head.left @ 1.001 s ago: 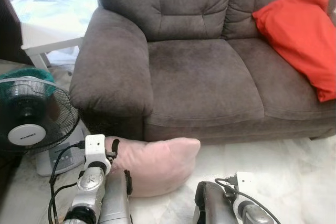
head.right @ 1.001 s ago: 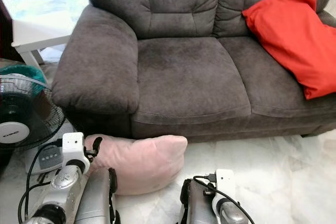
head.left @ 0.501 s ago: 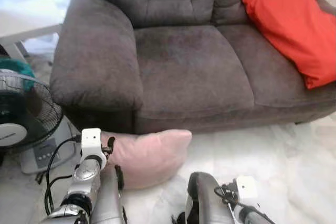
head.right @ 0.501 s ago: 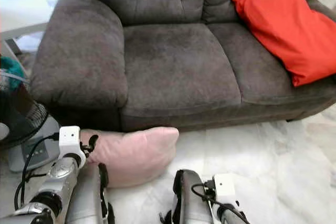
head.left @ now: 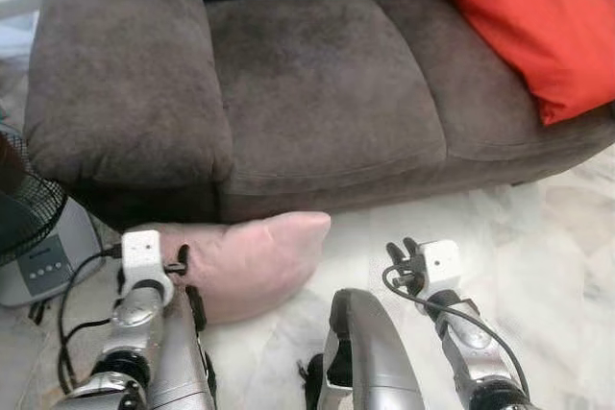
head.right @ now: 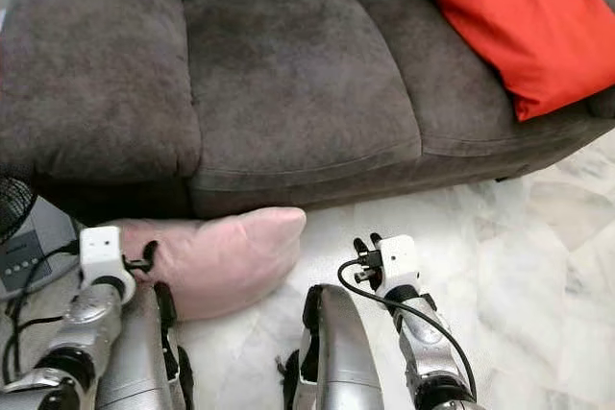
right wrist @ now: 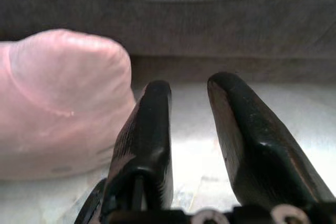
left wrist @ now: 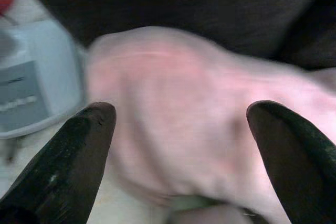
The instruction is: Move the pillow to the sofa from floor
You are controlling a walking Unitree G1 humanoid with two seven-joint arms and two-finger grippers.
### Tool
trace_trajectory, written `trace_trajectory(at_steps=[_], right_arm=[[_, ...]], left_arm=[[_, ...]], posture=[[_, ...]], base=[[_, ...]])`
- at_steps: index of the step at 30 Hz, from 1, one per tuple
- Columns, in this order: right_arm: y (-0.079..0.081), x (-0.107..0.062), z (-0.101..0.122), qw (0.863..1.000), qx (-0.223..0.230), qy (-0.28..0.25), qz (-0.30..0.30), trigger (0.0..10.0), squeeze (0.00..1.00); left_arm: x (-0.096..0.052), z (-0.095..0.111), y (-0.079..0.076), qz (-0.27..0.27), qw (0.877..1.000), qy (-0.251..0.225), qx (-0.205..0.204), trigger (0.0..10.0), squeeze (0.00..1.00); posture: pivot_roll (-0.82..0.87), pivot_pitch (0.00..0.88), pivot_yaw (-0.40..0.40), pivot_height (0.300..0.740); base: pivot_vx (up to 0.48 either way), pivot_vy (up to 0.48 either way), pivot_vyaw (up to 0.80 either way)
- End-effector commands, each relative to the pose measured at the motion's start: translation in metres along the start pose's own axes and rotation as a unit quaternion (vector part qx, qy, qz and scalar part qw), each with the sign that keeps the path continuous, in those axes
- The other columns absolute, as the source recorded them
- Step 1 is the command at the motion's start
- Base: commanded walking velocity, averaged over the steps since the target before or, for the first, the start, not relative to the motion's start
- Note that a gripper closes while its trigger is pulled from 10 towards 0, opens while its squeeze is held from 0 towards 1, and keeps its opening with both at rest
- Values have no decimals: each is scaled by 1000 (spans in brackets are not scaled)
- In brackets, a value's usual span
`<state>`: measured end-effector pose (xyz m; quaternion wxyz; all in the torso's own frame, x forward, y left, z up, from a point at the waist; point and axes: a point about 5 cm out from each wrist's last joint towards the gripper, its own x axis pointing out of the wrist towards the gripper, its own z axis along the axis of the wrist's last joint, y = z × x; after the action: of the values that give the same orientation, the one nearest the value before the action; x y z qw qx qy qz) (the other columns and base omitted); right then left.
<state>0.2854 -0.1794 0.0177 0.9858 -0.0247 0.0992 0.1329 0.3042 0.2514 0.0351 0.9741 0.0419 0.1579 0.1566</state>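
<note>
- One pink pillow [head.left: 252,262] lies on the pale floor [head.left: 538,266], pressed against the sofa's [head.left: 317,84] front edge, below the armrest and the near seat cushion.
- Our left gripper [left wrist: 181,145] sits just at the pillow's armrest end; in the left wrist view its two black fingers [left wrist: 68,161] stand wide apart with the pillow between and beyond them, not yet closed on it.
- We cannot tell from that blurred view whether the fingertips touch the fabric.
- Our right gripper [head.left: 402,254] hovers over bare floor, near the pillow's pointed end but apart from it.
- In the right wrist view its fingers [right wrist: 144,140] stand a narrow gap apart, holding nothing, with the pillow's rounded end just beside one finger.
- We see a red cushion [head.left: 524,21] leaning at the sofa's far seat, well apart from the pillow.
- A fan [head.left: 34,237] with a grey base stands on the floor beside the armrest, close to the pillow's left end.
</note>
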Motion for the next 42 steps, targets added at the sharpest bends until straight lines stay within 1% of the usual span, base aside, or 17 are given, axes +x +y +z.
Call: trace_trajectory(at_steps=[1, 3, 6, 9, 10, 14, 16, 18, 23, 24, 28, 29, 35, 36, 37, 38, 42], right_arm=[[-3, 0, 3, 1000, 5, -3, -1, 10000, 0], [-3, 3, 7, 1000, 4, -8, 3, 10000, 0], [-4, 3, 10, 1000, 1, -16, 9, 10000, 0], [-5, 2, 14, 1000, -5, -24, 12, 10000, 0], [-6, 1, 19, 999, -10, -35, 15, 10000, 0], [-11, -3, 31, 998, -20, -55, 20, 10000, 0], [-12, -4, 39, 997, -28, -64, 26, 10000, 0], [-13, -5, 42, 997, -31, -67, 29, 10000, 0], [-14, -5, 48, 996, -37, -72, 35, 10000, 0], [-15, -7, 52, 996, -42, -72, 38, 10000, 0], [-19, -11, 56, 996, -44, -71, 37, 10000, 0], [-21, -13, 60, 996, -49, -69, 37, 10000, 0], [-26, -16, 66, 995, -56, -68, 36, 10000, 0], [-27, -17, 67, 995, -57, -67, 37, 10000, 0], [-26, -17, 69, 995, -58, -67, 39, 10000, 0], [-25, -16, 70, 995, -58, -67, 41, 10000, 0], [-23, -16, 74, 995, -57, -67, 44, 10000, 0]], left_arm=[[-2, -7, 0, 25, 999, 21, 19, 10000, 1000], [-1, -5, 2, 34, 999, 14, 17, 10000, 1000], [0, 2, -2, 18, 1000, -5, -4, 10000, 1000], [0, 6, -5, 5, 1000, -17, -9, 10000, 1000], [1, 9, -5, 3, 1000, -22, -9, 10000, 1000], [3, 10, 2, 17, 1000, -21, 4, 10000, 1000], [2, 7, 11, 39, 999, -14, 7, 10000, 1000], [2, 7, 16, 51, 999, -14, 9, 10000, 1000], [2, 7, 23, 68, 998, -14, -3, 10000, 1000], [2, 5, 24, 72, 997, -11, -8, 10000, 0], [1, 5, 23, 68, 997, -13, -21, 10000, 0], [1, 4, 24, 64, 997, -15, -35, 10000, 0], [0, 2, 28, 76, 996, -6, -39, 10000, 0], [0, 0, 30, 84, 996, 0, -41, 10000, 0], [-2, -6, 35, 103, 993, 19, -46, 10000, 0], [-3, -9, 37, 111, 993, 28, -43, 10000, 0], [-6, -18, 39, 115, 992, 48, -32, 10000, 0]], posture=[[84, 325, -238, 519], [84, 327, -242, 519], [69, 336, -256, 519], [61, 339, -262, 519], [48, 343, -273, 519], [37, 348, -288, 519], [25, 353, -308, 519], [22, 357, -315, 519], [8, 363, -334, 519], [-5, 365, -347, 519], [-18, 366, -357, 519], [-26, 364, -364, 519], [-42, 369, -382, 519], [-43, 371, -387, 519], [-42, 373, -388, 519], [-43, 374, -389, 519], [-47, 380, -390, 519]], base=[[0, 0, 0], [0, 0, 0], [0, 0, 0], [0, 0, 0], [0, 0, 0], [0, 0, 0], [0, 0, 0], [0, 0, 0], [0, 0, 0], [0, 0, 0], [0, 0, 0], [0, 0, 0], [0, 0, 0], [0, 0, 0], [0, 0, 0], [0, 0, 0], [0, 0, 0]])
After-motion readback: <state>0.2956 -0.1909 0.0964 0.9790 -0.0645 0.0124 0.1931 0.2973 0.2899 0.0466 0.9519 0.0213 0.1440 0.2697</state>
